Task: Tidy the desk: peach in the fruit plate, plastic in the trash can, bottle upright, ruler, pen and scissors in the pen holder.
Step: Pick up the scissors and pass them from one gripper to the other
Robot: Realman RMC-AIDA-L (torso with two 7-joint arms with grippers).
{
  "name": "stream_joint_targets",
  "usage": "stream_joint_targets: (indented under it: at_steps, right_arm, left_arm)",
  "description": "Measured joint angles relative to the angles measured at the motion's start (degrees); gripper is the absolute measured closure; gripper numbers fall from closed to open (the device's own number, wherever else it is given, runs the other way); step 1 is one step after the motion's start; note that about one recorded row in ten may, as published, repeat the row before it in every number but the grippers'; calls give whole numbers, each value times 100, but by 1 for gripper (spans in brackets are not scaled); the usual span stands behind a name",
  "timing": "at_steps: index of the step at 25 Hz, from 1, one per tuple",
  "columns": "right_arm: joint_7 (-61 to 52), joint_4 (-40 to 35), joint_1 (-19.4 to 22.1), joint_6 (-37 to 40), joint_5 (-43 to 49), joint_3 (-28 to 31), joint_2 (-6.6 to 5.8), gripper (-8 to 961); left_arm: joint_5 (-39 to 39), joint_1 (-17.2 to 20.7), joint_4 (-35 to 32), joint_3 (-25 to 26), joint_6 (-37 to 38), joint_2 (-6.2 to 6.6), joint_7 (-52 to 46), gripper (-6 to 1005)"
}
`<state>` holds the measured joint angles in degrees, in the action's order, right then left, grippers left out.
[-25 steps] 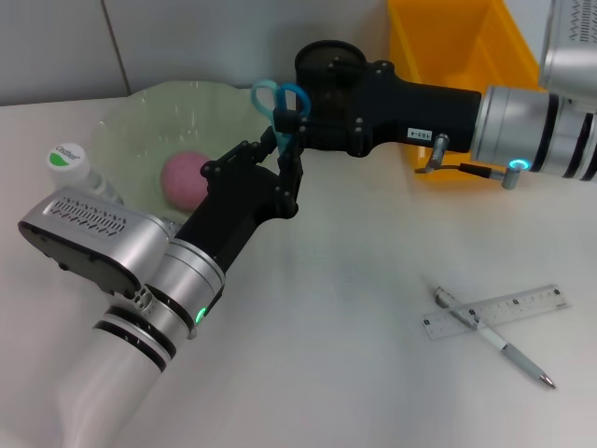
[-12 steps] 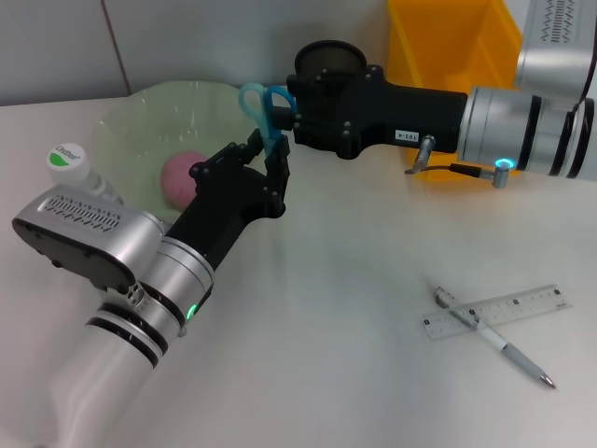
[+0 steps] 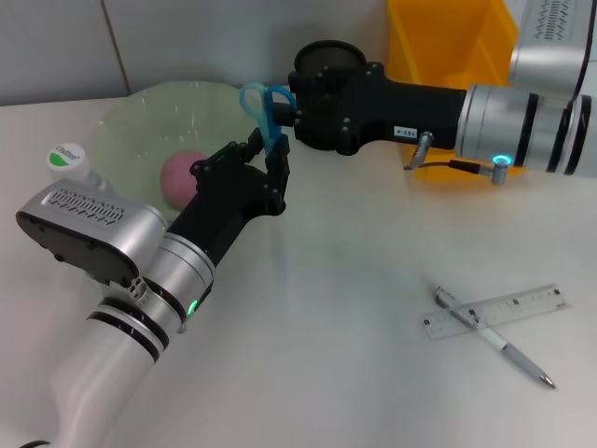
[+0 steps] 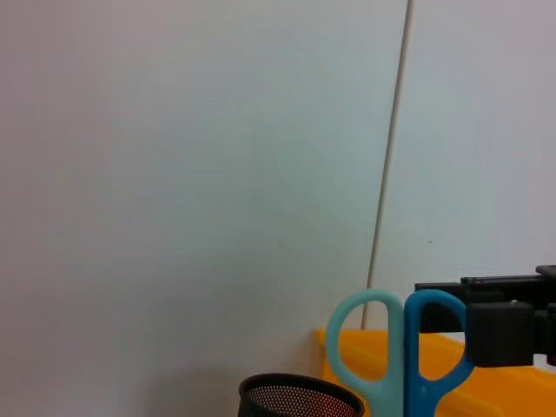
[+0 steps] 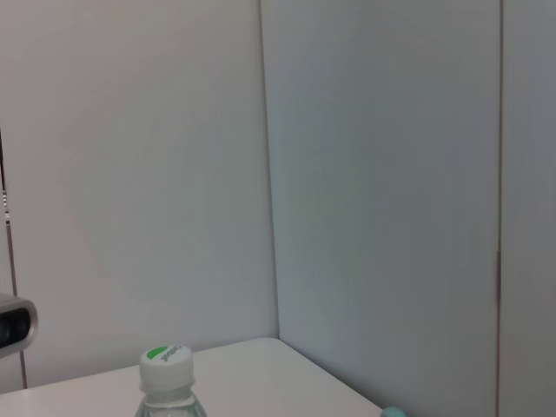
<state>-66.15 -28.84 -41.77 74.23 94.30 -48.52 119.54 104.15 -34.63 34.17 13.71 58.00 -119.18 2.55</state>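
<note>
The scissors (image 3: 266, 103) with light-blue and blue handles stand upright above the table, handles up. My left gripper (image 3: 266, 161) is shut on their blades from below. My right gripper (image 3: 291, 110) sits right against the blue handle ring, in front of the black mesh pen holder (image 3: 326, 58). The left wrist view shows the scissors' handles (image 4: 401, 347) with the right gripper (image 4: 499, 326) touching them. A pink peach (image 3: 182, 173) lies in the green fruit plate (image 3: 140, 117). The bottle (image 3: 67, 159) stands upright. Ruler (image 3: 522, 306) and pen (image 3: 494, 341) lie crossed at the right front. Plastic is in view.
A yellow bin (image 3: 448, 37) stands at the back right, behind the right arm. The left forearm crosses the front left of the table, next to the plate and the bottle.
Both grippers and the scissors shifted a little to the left over the first half second. Since then they have hardly moved.
</note>
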Motion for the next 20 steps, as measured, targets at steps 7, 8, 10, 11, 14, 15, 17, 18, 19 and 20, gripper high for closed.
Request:
stream_joint_targets:
  at_steps: [7, 8, 10, 11, 14, 15, 17, 18, 19, 20]
  right_arm:
    - [25, 56, -73, -114, 0, -122, 4, 520]
    - [26, 57, -87, -149, 0, -166, 4, 523]
    - [28, 63, -115, -228, -12, -262, 7, 530]
    - [28, 63, -115, -228, -12, -262, 7, 534]
    - [29, 63, -119, -277, -66, -285, 8, 545]
    - [30, 63, -121, -288, -74, -288, 8, 548]
    - [30, 63, -121, -290, -74, -289, 8, 555]
    - [33, 63, -122, -290, -76, -289, 8, 558]
    - [44, 63, -122, -290, -78, -289, 8, 562]
    - [71, 63, -122, -290, -89, -290, 8, 565]
  left_arm:
    - [0, -17, 2, 0, -20, 0, 0, 699]
    - [0, -17, 2, 0, -23, 0, 0, 698]
    - [0, -18, 2, 0, -28, 0, 0, 697]
    - [0, -17, 2, 0, -28, 0, 0, 697]
    - [-1, -18, 2, 0, -30, 0, 0, 695]
    - [-1, -17, 6, 0, -30, 0, 0, 695]
    - [-1, -16, 7, 0, -30, 0, 0, 694]
    - [-1, -16, 9, 0, -30, 0, 0, 693]
    - [0, -17, 10, 0, -30, 0, 0, 693]
    - [0, -17, 10, 0, -30, 0, 0, 692]
